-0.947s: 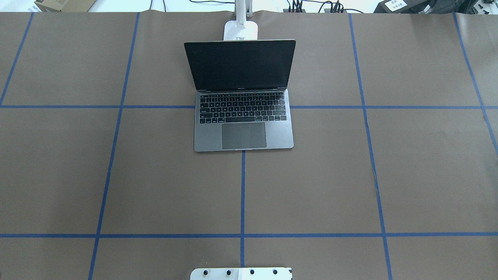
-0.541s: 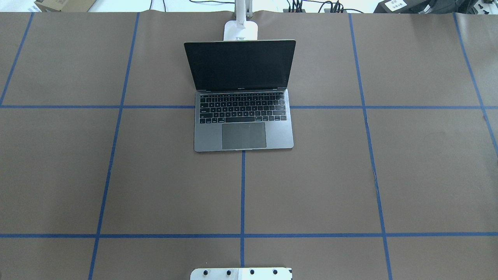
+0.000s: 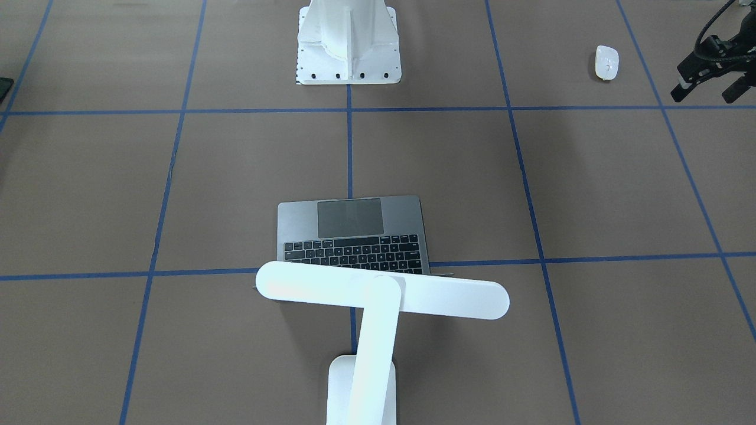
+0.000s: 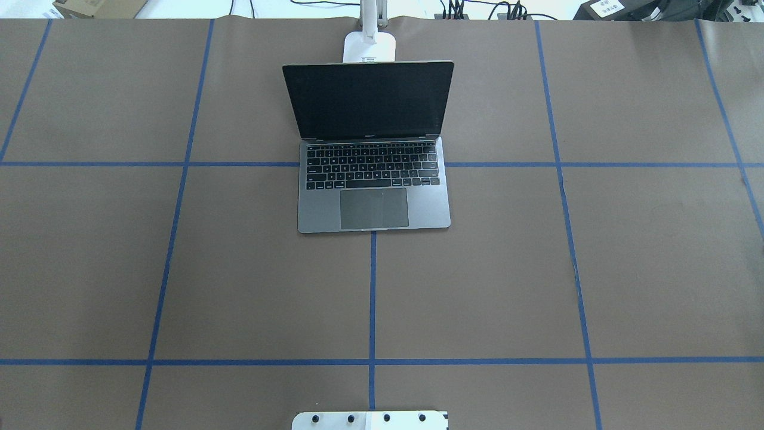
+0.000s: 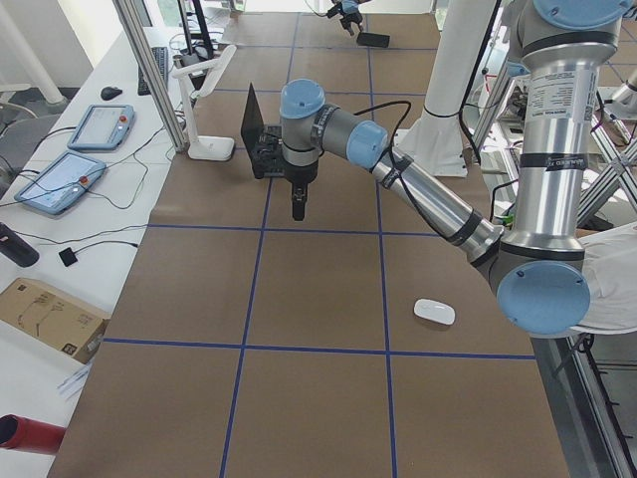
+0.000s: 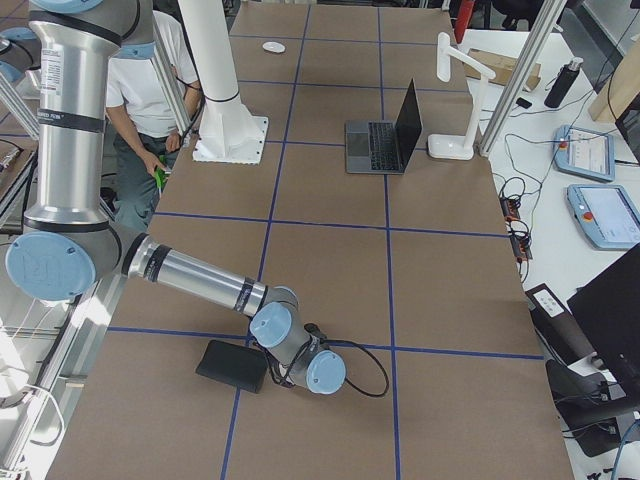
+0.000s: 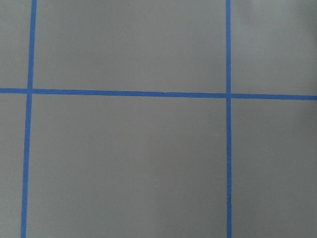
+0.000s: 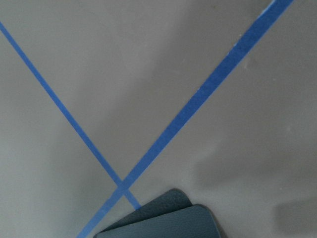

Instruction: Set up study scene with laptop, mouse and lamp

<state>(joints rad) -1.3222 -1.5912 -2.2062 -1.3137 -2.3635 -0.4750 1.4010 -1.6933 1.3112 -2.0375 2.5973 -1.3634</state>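
Note:
The laptop (image 4: 373, 179) stands open at the table's far middle, screen dark; it also shows in the front view (image 3: 351, 233). The lamp's bar head (image 3: 384, 292) hangs over the laptop's screen edge, and its base (image 4: 369, 46) sits behind the screen. The white mouse (image 3: 606, 62) lies on the robot's left side, near the robot. My left gripper (image 3: 706, 71) hovers beside the mouse, apart from it; it is open. My right gripper (image 5: 346, 15) is low at the black mouse pad (image 8: 158, 220); it is open.
The white bolted pedestal (image 3: 348, 41) stands at the near middle edge. The mouse pad (image 6: 232, 365) lies flat on the robot's right end of the table. A person (image 6: 145, 90) stands behind the pedestal. Tablets and cables lie on the side bench (image 5: 60, 169).

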